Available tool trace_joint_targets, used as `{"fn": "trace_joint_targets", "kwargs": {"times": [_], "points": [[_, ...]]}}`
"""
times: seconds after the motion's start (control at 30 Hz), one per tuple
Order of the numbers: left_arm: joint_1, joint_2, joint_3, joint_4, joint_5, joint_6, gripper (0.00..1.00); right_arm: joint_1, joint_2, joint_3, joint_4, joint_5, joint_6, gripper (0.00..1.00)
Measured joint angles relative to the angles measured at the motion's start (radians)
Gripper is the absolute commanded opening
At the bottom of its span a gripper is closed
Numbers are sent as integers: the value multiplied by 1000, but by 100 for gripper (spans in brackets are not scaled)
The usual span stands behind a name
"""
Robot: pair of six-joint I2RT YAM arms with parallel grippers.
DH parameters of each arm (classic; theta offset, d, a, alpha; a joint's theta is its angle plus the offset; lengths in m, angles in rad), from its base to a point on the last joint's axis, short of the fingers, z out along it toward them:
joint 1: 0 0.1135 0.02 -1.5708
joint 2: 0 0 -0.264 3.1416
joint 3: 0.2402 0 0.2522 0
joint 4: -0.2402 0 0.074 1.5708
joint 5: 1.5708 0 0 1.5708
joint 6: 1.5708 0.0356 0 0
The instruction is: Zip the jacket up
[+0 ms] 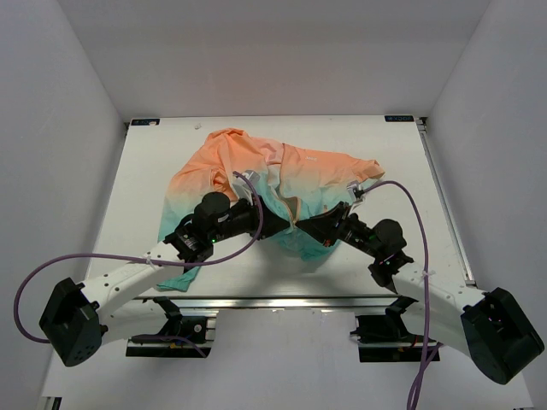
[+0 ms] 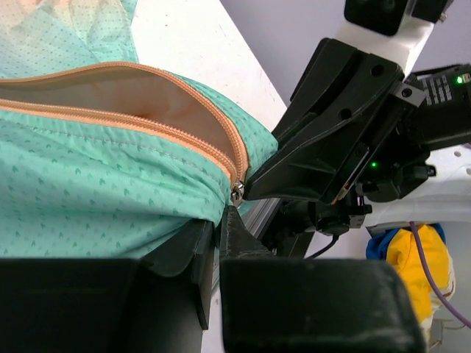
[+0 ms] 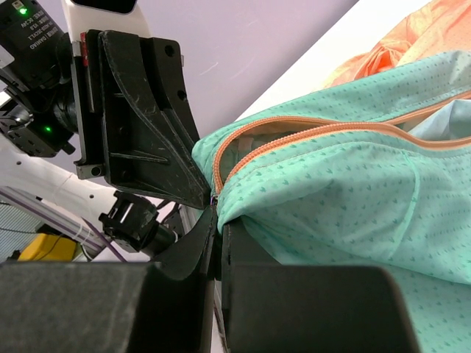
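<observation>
The jacket point(image 1: 256, 171) lies spread on the white table, orange at the far side and teal towards me. Its orange zipper point(image 2: 147, 121) stands open along the front and comes together at the hem, where a small metal slider point(image 2: 237, 193) sits. My left gripper point(image 1: 286, 224) and right gripper point(image 1: 306, 226) meet tip to tip at the middle of the hem. The left gripper point(image 2: 219, 220) is shut on teal hem fabric just under the slider. The right gripper point(image 3: 218, 220) is shut on the hem at the zipper's bottom end point(image 3: 218, 180). What lies between the pads is hidden.
The table's metal front rail point(image 1: 282, 301) runs on the near side of the grippers. Purple cables point(image 1: 34, 282) loop from both arms. A yellow and blue thing point(image 2: 412, 257) lies beyond the table edge. Walls close in the table point(image 1: 145, 171) on three sides.
</observation>
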Motion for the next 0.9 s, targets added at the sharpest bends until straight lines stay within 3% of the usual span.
{"fn": "trace_joint_targets", "kwargs": {"times": [0.13, 0.17, 0.27, 0.5, 0.7, 0.9], "points": [[2, 0, 0, 0, 17, 14, 1, -11, 3, 14, -11, -29, 0, 0], [2, 0, 0, 0, 18, 17, 20, -14, 6, 21, -15, -37, -1, 0], [2, 0, 0, -13, 33, 25, 39, -23, 18, 39, -24, -46, -5, 0], [-5, 25, 0, -31, 74, 6, 43, -37, 46, 52, -26, -56, -3, 0], [-5, 31, -3, -27, 74, -24, 55, -37, 41, 52, -39, -71, -5, 0], [-5, 27, -30, -10, 65, -63, 54, -37, 13, 35, -57, -75, -3, 0]]}}
